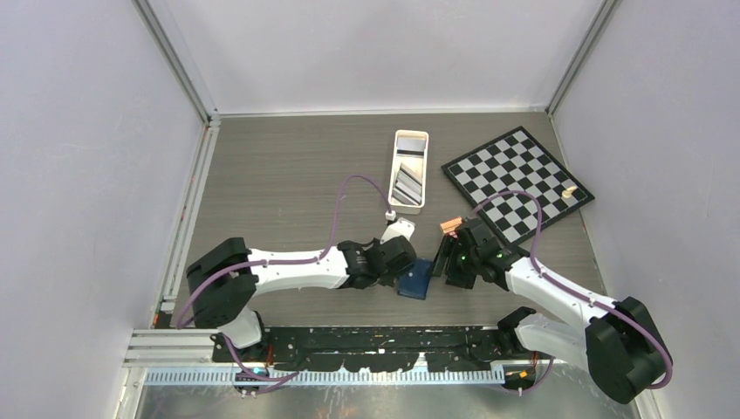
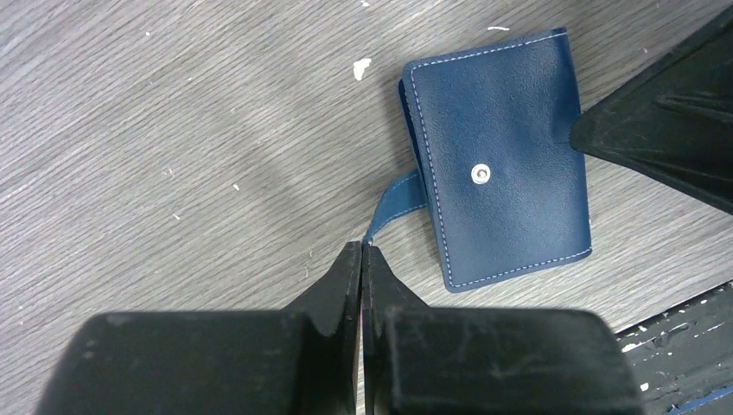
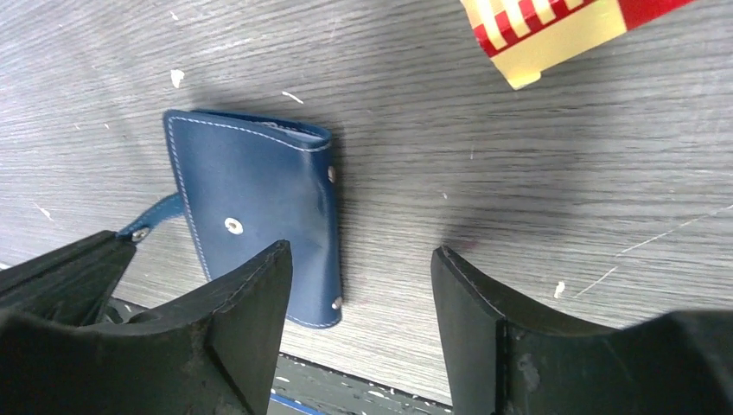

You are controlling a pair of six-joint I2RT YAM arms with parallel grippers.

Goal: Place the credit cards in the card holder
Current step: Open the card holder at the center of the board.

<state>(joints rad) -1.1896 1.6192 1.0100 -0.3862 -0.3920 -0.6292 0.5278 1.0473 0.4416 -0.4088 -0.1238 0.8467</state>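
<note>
The dark blue card holder [image 1: 417,279] lies closed on the table between the two arms, snap stud up; it also shows in the left wrist view [image 2: 497,164] and the right wrist view [image 3: 259,199]. Its closing strap [image 2: 398,194] is undone and runs out to my left gripper [image 2: 361,251], which is shut on the strap's tip. My right gripper [image 3: 359,259] is open and empty, low over the holder's right edge, one finger [image 3: 246,303] above the holder. Grey and black credit cards [image 1: 406,183] lie in the white tray [image 1: 410,137].
A red and yellow banded pack [image 1: 449,225] lies just behind the right gripper, also in the right wrist view [image 3: 562,35]. A chessboard [image 1: 519,182] with one small piece [image 1: 569,192] lies at the back right. The black base rail [image 1: 366,340] runs along the near edge.
</note>
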